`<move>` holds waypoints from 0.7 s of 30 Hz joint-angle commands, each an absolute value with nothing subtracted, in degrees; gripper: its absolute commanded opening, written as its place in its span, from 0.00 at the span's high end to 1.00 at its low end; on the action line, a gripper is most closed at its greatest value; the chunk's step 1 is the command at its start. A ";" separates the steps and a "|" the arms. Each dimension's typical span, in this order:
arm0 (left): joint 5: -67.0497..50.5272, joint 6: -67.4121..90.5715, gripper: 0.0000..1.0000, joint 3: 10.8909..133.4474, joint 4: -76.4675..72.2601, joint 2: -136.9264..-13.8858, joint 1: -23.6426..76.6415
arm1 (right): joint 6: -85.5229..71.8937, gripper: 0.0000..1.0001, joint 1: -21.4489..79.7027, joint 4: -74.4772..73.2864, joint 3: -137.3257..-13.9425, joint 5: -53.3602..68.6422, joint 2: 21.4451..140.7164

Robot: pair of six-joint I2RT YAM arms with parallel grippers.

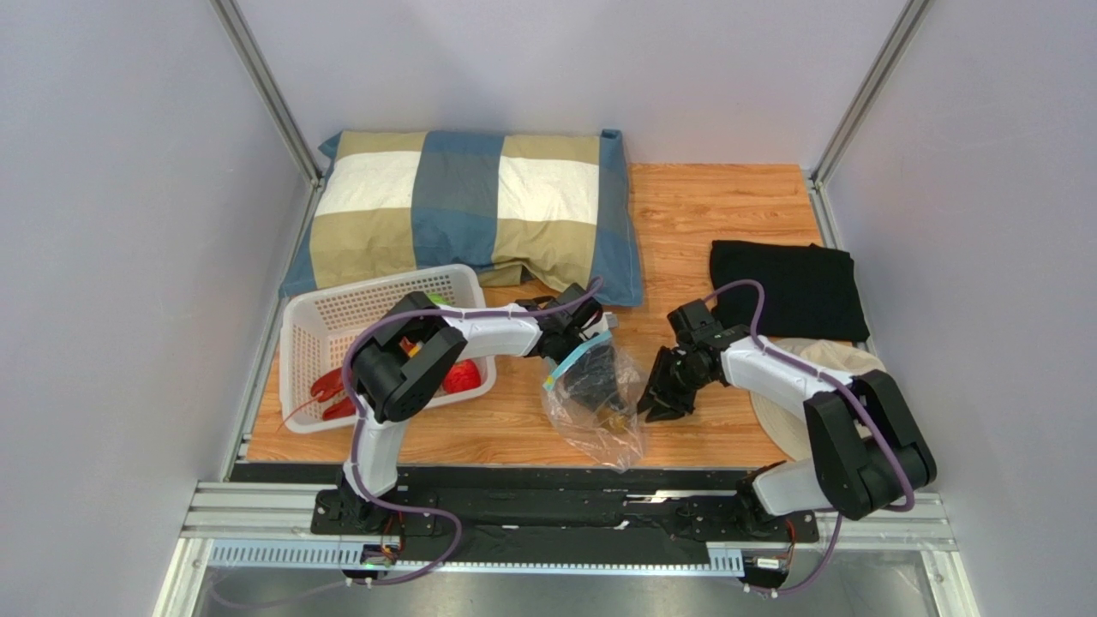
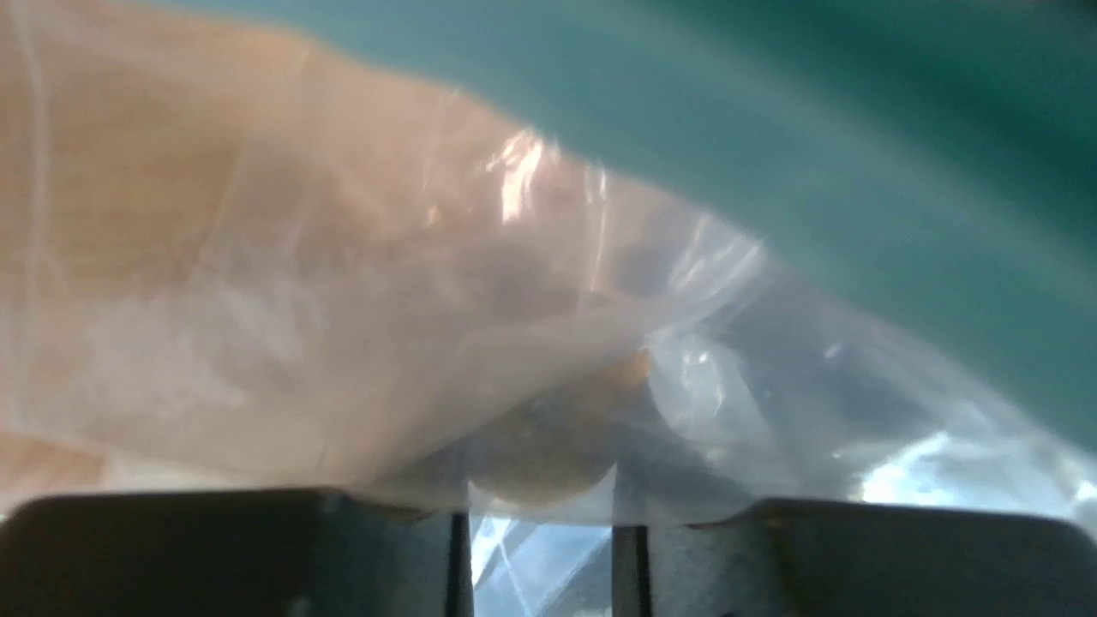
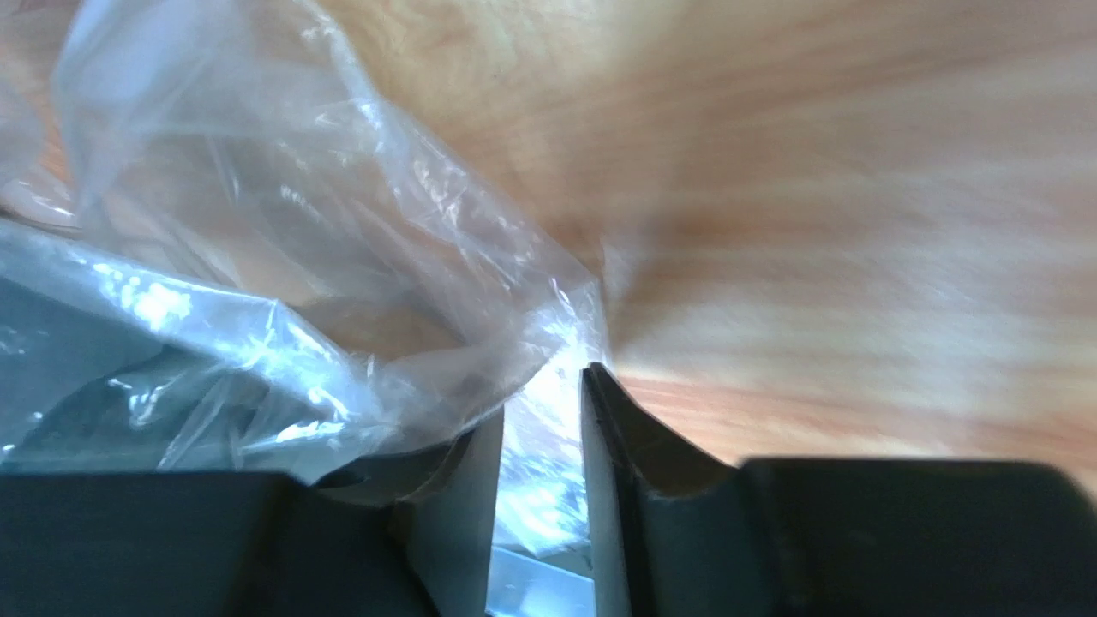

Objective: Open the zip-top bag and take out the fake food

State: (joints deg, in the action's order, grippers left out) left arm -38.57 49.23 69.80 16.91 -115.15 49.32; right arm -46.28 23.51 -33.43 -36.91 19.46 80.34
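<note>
The clear zip-top bag point(image 1: 595, 401) lies crumpled at the table's middle, its light blue zipper strip point(image 1: 578, 351) lifted at the upper left. My left gripper point(image 1: 574, 339) is shut on the plastic at that zipper edge; in the left wrist view film fills the narrow gap between the fingers point(image 2: 541, 555). My right gripper point(image 1: 661, 393) is open at the bag's right edge, with no plastic pinched between the jaws point(image 3: 543, 482). A small brownish-yellow piece point(image 1: 617, 419) sits inside the bag and also shows in the left wrist view point(image 2: 554, 453). A red lobster point(image 1: 332, 390) and a red strawberry point(image 1: 461, 378) lie in the basket.
A white perforated basket point(image 1: 316, 321) stands at the left, under my left arm. A checked pillow point(image 1: 464, 206) lies across the back. A black folded cloth point(image 1: 786, 289) is at the back right, and a beige round cloth point(image 1: 824, 357) lies under my right arm.
</note>
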 commanded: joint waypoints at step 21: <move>-40.42 52.45 1.00 73.39 21.28 -103.45 43.24 | -42.88 0.09 30.76 -16.28 -31.82 27.71 71.19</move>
